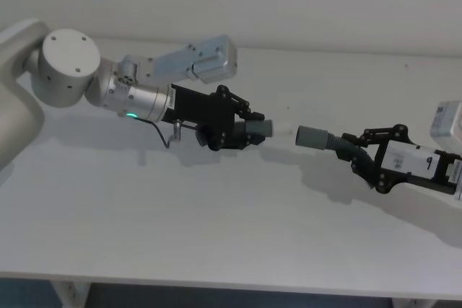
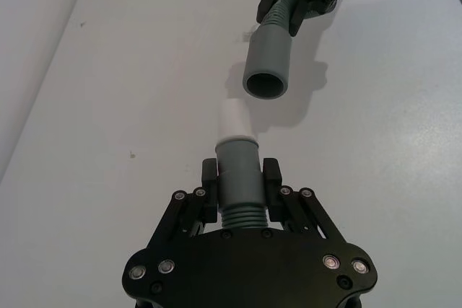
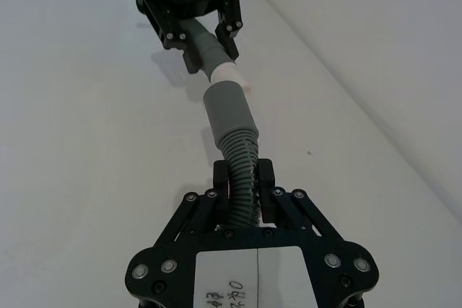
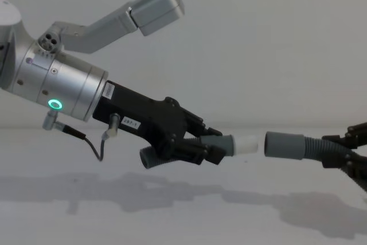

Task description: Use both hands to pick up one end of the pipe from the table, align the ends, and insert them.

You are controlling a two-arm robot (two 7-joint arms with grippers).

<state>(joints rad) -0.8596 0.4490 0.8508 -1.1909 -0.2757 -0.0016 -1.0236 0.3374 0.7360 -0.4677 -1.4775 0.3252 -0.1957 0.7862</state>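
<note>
My left gripper [image 1: 249, 129] is shut on one pipe piece [image 1: 258, 129], whose narrow white tip [image 1: 284, 129] points right. Facing it, my right gripper [image 1: 354, 151] is shut on the ribbed hose of the other piece, with its wide grey socket cuff [image 1: 312, 137] pointing left. Both pieces hang above the table [image 1: 216, 236]. In the chest view a small gap separates the white tip [image 4: 246, 144] from the cuff [image 4: 285, 144], at about the same height. The left wrist view looks along the tip [image 2: 234, 120] toward the cuff's open mouth [image 2: 267, 63], which sits slightly to one side.
The left arm's silver wrist with its green ring light [image 1: 130, 114] and a dangling black cable [image 1: 162, 135] hang over the table's left half. A white object [image 1: 447, 124] sits at the right edge. A plain wall stands behind.
</note>
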